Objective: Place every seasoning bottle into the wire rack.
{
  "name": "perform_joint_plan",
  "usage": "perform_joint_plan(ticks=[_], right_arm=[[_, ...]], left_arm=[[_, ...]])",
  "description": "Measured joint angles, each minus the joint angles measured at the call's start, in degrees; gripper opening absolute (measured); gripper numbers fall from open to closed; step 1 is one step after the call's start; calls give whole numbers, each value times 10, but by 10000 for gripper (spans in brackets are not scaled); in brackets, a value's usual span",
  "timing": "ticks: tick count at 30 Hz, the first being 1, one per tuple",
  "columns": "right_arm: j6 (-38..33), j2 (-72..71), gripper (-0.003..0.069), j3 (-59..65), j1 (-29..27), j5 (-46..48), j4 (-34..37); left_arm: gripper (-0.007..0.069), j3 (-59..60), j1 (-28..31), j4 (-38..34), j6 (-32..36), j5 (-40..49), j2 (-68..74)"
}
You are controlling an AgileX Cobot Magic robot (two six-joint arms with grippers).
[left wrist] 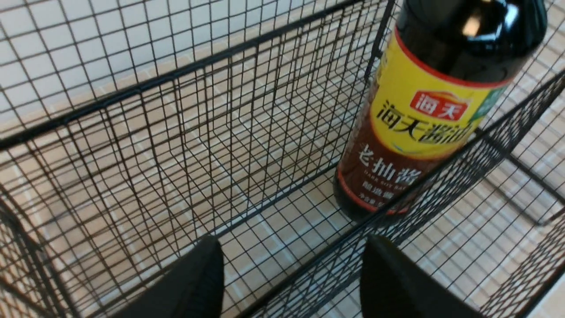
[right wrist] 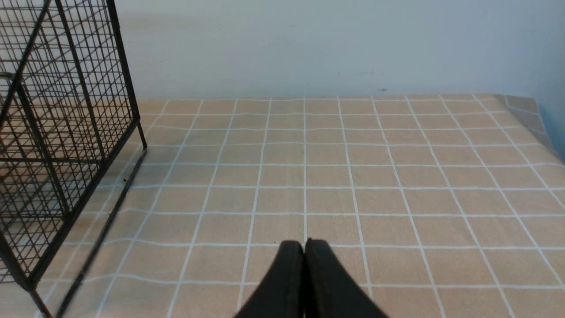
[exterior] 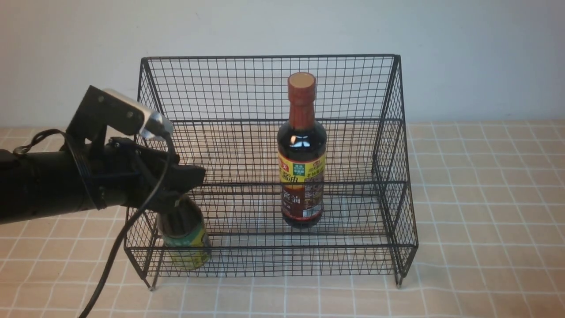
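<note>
The black wire rack [exterior: 269, 56] stands mid-table. Upright in the tier behind its front one, near the middle, is the tall seasoning bottle [exterior: 303, 176] with a brown cap and a yellow-and-red label. At the left end of the front tier stands the short seasoning bottle [exterior: 185, 240] with a yellow-green label; its cap is hidden behind my left gripper [exterior: 185, 187], which hovers right over its top. In the left wrist view that gripper [left wrist: 291, 247] is open, with only the wire rack [left wrist: 132, 92] between its fingers and the tall bottle [left wrist: 423, 115] beyond. My right gripper [right wrist: 303, 244] is shut and empty.
A tan tablecloth [exterior: 485, 198] with white grid lines covers the table in front of a pale wall. In the right wrist view the rack's side [right wrist: 84, 101] stands off to one side of the right gripper, and the cloth's far corner [right wrist: 525, 106] shows.
</note>
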Motion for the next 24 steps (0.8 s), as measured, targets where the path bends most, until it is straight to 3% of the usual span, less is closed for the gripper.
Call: perform_joint_plan(ticks=[6, 8, 9, 14, 16, 17, 19, 20, 24], right_arm=[[0, 0, -15, 0, 0, 0, 0], [0, 0, -15, 0, 0, 0, 0], [0, 0, -15, 0, 0, 0, 0], [0, 0, -15, 0, 0, 0, 0], [0, 0, -15, 0, 0, 0, 0], [0, 0, -15, 0, 0, 0, 0], [0, 0, -15, 0, 0, 0, 0], [0, 0, -15, 0, 0, 0, 0], [0, 0, -15, 0, 0, 0, 0]], left_arm=[[379, 0, 0, 37, -64, -7, -47], [335, 0, 0, 83, -132, -26, -91], [330, 0, 0, 83, -132, -26, -95], [162, 0, 0, 164, -298, -22, -186], [64, 0, 0, 190, -406, 2, -226], [64, 0, 0, 190, -406, 2, -229], [7, 0, 0, 238, -507, 30, -269], [5, 0, 0, 243, -512, 32, -276], [-7, 0, 0, 357, -627, 52, -363]])
